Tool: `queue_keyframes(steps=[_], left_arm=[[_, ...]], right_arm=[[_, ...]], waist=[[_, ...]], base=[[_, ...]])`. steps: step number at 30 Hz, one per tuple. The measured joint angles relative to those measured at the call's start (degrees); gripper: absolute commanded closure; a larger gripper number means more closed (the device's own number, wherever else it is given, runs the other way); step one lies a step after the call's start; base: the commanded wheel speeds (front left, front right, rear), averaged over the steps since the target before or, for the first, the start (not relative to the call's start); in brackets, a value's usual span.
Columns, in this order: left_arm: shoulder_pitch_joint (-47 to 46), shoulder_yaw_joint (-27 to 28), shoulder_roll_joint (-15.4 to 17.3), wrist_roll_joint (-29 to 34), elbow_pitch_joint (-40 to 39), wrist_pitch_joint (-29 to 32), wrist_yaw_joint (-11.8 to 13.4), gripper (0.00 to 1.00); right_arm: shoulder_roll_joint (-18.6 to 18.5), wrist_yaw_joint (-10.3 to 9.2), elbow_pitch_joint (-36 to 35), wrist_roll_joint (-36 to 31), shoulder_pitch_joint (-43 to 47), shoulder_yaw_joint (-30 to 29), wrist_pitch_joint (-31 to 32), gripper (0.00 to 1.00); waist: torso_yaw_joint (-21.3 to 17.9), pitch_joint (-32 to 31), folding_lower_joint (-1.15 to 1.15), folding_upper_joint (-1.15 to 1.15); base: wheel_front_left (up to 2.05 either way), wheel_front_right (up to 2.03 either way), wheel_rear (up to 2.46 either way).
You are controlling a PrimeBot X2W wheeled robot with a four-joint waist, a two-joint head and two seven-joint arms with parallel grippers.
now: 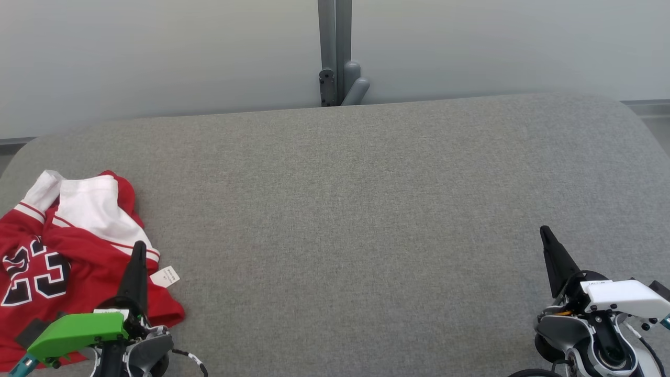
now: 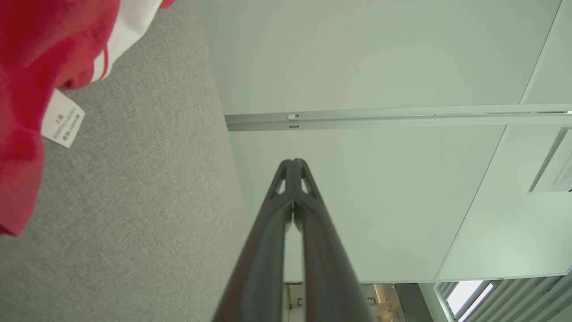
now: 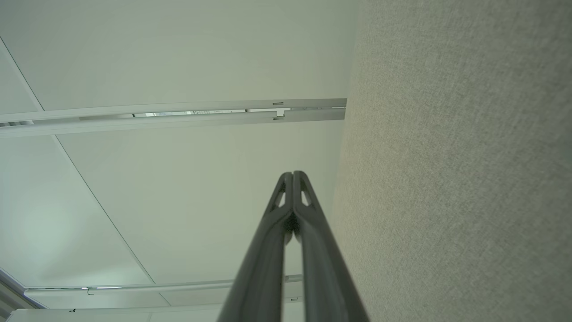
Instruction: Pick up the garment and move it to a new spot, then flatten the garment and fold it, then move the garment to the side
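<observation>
A red and white jersey [image 1: 78, 246] with a dark number lies crumpled at the left of the grey padded table [image 1: 356, 220]; its white care tag [image 1: 166, 276] sticks out on the right side. The jersey [image 2: 31, 67] also fills the upper left of the left wrist view, tag [image 2: 62, 118] hanging below it. My left gripper [image 1: 139, 247] hovers over the jersey's right edge, fingers pressed together and holding nothing [image 2: 292, 162]. My right gripper [image 1: 544, 230] stands at the lower right over bare table, shut and empty [image 3: 292, 173].
Behind the table's far edge runs a pale wall with a grey vertical post and bracket [image 1: 337, 63]. The table's rounded corners show at the far left and far right.
</observation>
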Motion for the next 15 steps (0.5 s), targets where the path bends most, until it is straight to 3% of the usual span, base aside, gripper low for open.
queue_keyframes(steps=[15], left_arm=[[0.0,0.0,0.0,0.0,0.0,0.0,0.0,1.0]], right_arm=[[0.0,0.0,0.0,0.0,0.0,0.0,0.0,1.0]], waist=[[0.0,0.0,0.0,0.0]], base=[[0.0,0.0,0.0]])
